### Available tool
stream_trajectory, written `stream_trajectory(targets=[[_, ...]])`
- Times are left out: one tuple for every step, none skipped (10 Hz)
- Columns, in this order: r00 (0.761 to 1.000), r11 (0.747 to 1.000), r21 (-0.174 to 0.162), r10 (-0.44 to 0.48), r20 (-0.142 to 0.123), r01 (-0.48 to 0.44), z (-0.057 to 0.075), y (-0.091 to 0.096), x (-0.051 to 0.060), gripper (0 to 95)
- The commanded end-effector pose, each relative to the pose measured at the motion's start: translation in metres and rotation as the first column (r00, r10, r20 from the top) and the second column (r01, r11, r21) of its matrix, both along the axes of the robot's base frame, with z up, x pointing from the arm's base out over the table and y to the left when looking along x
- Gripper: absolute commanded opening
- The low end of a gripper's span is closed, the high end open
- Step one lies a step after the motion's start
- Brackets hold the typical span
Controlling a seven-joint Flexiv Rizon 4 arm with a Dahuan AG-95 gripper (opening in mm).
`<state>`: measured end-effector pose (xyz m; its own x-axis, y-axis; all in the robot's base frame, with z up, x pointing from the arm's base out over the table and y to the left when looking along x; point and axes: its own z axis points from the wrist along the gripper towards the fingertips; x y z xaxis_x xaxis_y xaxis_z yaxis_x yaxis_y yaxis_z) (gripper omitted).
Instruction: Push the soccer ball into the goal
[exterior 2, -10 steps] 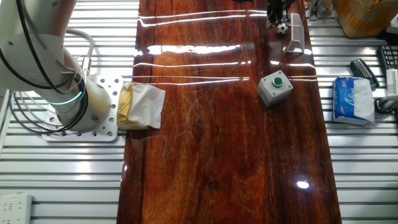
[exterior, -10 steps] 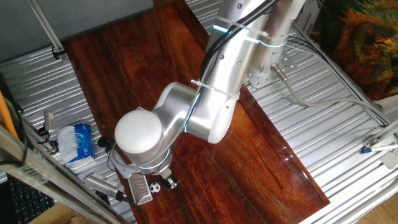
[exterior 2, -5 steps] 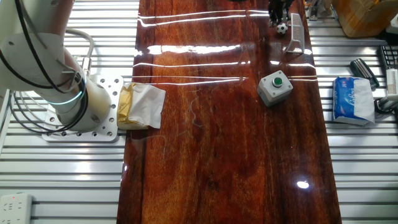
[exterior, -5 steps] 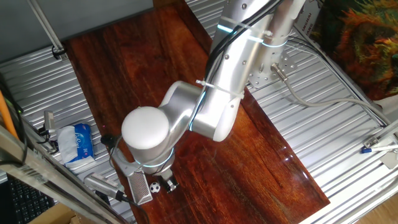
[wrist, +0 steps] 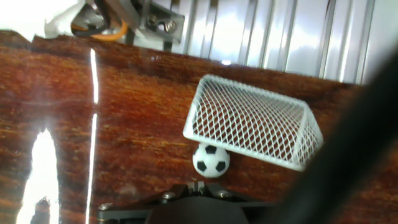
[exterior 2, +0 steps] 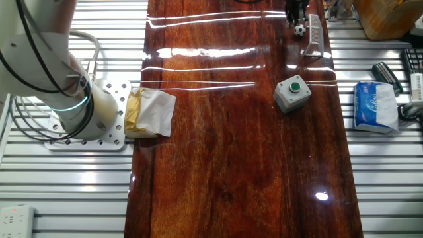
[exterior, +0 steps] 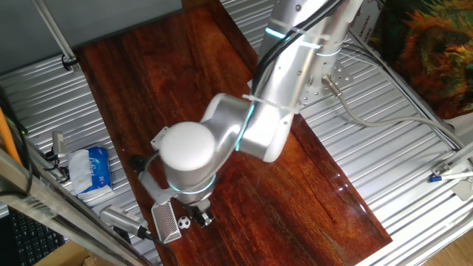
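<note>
On the table (exterior 2: 231,152) there is one soccer ball (wrist: 211,160), one goal (wrist: 252,122) and one grey button box (exterior 2: 292,94) with a single green button. Off its edges lie one blue tissue packet (exterior 2: 375,106) at 3 o'clock and one yellow-and-white cloth (exterior 2: 149,113) at 9 o'clock. One robot arm (exterior: 244,125) is present.

A tiny white soccer ball (wrist: 211,159) with black patches rests on the dark wooden tabletop (exterior 2: 231,145), touching the front edge of the goal (wrist: 253,122). The goal is a small white frame with a fine mesh net, its mouth facing the ball. Both lie near the tabletop's far corner.
</note>
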<state>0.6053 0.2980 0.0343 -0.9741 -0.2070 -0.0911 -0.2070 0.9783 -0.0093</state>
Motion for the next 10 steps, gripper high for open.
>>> stream_trajectory(targets=[[0.984, 1.0, -0.014, 0.005, 0.178, -0.003, 0.0029, -0.0007, 0.0002, 0.0], [0.98, 1.0, -0.02, 0.012, 0.197, -0.008, 0.0029, -0.0007, 0.0002, 0.0], [0.981, 1.0, -0.022, 0.017, 0.195, -0.013, 0.0024, -0.0009, 0.0003, 0.0], [0.981, 1.0, -0.023, 0.018, 0.193, -0.014, 0.0019, -0.001, 0.0004, 0.0], [0.981, 1.0, -0.021, 0.018, 0.191, -0.014, 0.0015, -0.0012, 0.0005, 0.0], [0.984, 1.0, -0.021, 0.018, 0.176, -0.015, 0.0012, -0.0013, 0.0005, 0.0], [0.986, 1.0, -0.019, 0.018, 0.166, -0.015, 0.0011, -0.0013, 0.0005, 0.0], [0.987, 1.0, -0.017, 0.018, 0.16, -0.015, 0.0009, -0.0014, 0.0006, 0.0], [0.989, 1.0, -0.015, 0.015, 0.148, -0.013, 0.0007, -0.0014, 0.0006, 0.0], [0.991, 1.0, -0.014, 0.015, 0.132, -0.013, 0.0007, -0.0014, 0.0006, 0.0]])
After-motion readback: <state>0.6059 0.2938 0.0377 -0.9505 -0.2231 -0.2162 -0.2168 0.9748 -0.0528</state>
